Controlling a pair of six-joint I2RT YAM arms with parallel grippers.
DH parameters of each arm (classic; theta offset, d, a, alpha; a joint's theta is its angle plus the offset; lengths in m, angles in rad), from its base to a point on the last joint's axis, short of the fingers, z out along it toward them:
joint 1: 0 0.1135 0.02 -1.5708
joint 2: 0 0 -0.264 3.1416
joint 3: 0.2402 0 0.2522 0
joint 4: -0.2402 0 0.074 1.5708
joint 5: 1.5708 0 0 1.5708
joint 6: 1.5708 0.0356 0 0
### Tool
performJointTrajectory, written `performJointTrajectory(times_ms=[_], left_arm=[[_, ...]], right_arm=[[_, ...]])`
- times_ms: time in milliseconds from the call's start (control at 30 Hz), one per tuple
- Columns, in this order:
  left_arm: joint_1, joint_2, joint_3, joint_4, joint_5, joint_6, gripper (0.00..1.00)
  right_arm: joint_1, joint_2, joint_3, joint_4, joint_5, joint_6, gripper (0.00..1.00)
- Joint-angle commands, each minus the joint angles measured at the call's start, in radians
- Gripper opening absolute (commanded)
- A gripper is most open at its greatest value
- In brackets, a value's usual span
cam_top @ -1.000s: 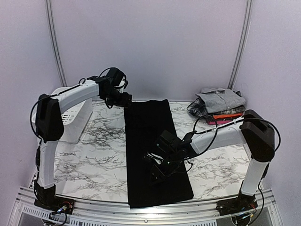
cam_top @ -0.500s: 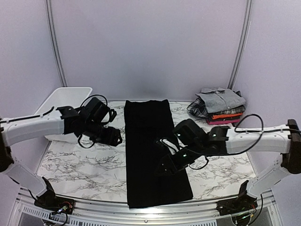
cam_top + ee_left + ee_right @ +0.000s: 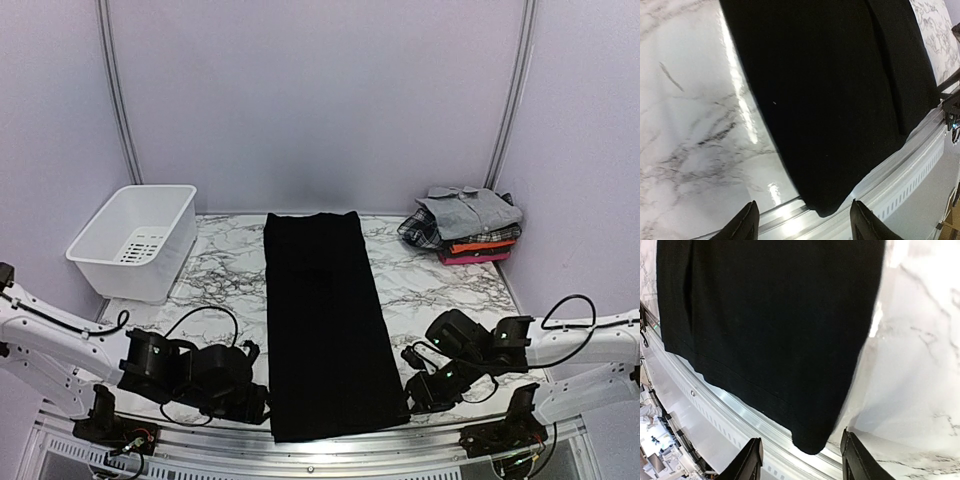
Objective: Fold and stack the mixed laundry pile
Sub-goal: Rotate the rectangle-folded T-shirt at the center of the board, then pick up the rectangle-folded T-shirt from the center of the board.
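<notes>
1. Left gripper (image 3: pixel 805 224): jaws apart, nothing in them; it hovers low at the near edge, with the near-left corner of the cloth (image 3: pixel 830 90) just ahead of the fingertips.
2. Right gripper (image 3: pixel 800 456): jaws also apart and empty; the cloth's near-right corner sits just ahead, between the two fingers' lines.
3. The cloth lies flat as a long strip down the middle of the table (image 3: pixel 220 280), far hem near the back wall, near hem draped onto the rail (image 3: pixel 300 452); it looks set for a near-to-far fold.
4. To do it well, I'd say: slide one finger under each corner where it overhangs the rail, since that lip gives a way in; bite well in from the hem so no layer slips out.
5. Close both sides together and lift level; an uneven pull would skew the strip.
6. Carry the near hem far and lay it on the far hem, side edges lined up; let go only once it rests flat.
7. Further out: the stack (image 3: pixel 470 225) of folded pieces waits at the far right, well apart from the cloth; the basket (image 3: pixel 135 240) stands far left, out of the way.
</notes>
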Motion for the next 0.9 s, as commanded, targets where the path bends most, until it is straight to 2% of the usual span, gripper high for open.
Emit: performJointTrajectory(times_ms=[0,133,267,333,533,700,867], left_arm=[[-0.055,0.092,0.032,0.124,-0.019,-0.127,0.64],[-0.056,0.116,0.017,0.156,-0.016,-0.146,0.63],[-0.052,0.145,-0.002,0.198,0.022,-0.173,0.61],[-0.047,0.168,-0.024,0.239,0.055,-0.187,0.58],[-0.035,0.193,-0.070,0.319,0.090,-0.234,0.42],[-0.031,0.156,-0.097,0.304,0.067,-0.258,0.21],[-0.021,0.094,-0.112,0.218,0.048,-0.256,0.00]], right_arm=[[-0.002,0.017,-0.018,0.131,-0.041,0.053,0.49],[-0.001,0.094,-0.041,0.229,-0.066,0.051,0.48],[0.013,0.142,-0.034,0.239,-0.067,0.035,0.43],[0.015,0.144,-0.038,0.244,-0.071,0.033,0.36],[0.051,0.128,-0.034,0.262,-0.079,0.065,0.15],[0.096,0.101,-0.043,0.299,-0.080,0.129,0.01],[0.150,0.094,-0.045,0.358,-0.085,0.202,0.00]])
